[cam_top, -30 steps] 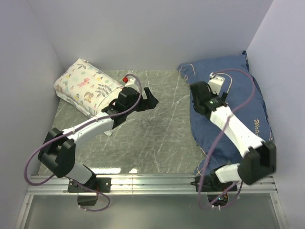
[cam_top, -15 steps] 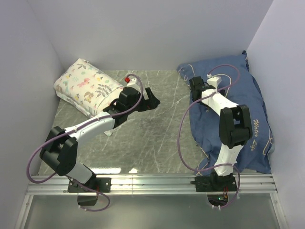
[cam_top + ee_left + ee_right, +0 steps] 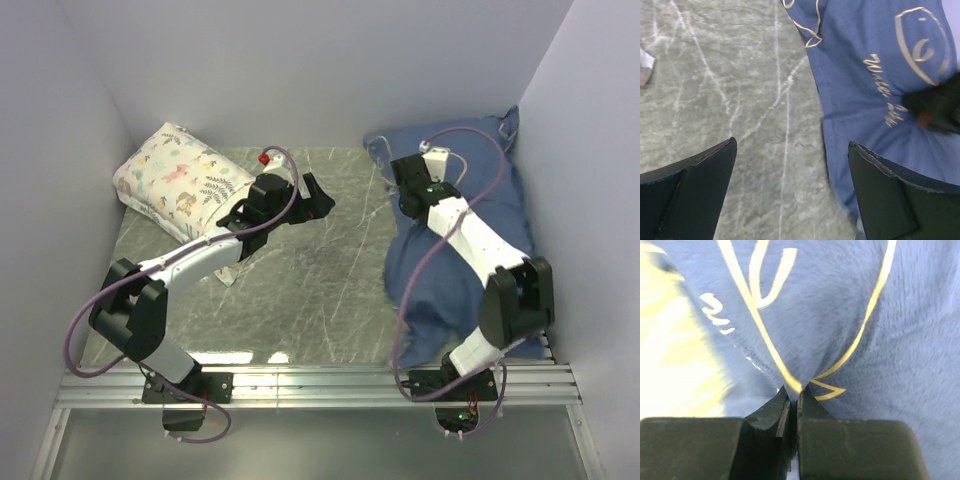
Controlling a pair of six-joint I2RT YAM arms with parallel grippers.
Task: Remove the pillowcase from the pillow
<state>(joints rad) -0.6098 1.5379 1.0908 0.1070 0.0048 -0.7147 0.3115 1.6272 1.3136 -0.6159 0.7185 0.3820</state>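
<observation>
inspector: report the right side.
operator: my right tool (image 3: 796, 396) is pressed together. it pinches a small fold of the pillowcase (image 3: 470, 235) between its fingertips. the cloth puckers toward the pinch, and two thin pale drawn lines meet right at it.

inspector: location of the pillowcase?
operator: it lies rumpled on the far right of the tabletop (image 3: 320, 275). its right side is against the right wall and its far end is near the back wall. my pinch sits on its far left part, close to the edge.

inspector: the pillow?
operator: from above, only blue cloth shows. in my right wrist view a bright pale patch lies left of the pinch, and i cannot tell whether that is the pillow.

inspector: left side.
operator: my left tool (image 3: 792, 145) is spread wide and holds nothing. it hangs above bare tabletop near the middle, apart from the pillowcase. the left edge of the pillowcase, with script on it, shows in my left wrist view.

inspector: other items?
operator: a floral-print pillow (image 3: 180, 180) rests in the far left corner, beside my left arm.
</observation>
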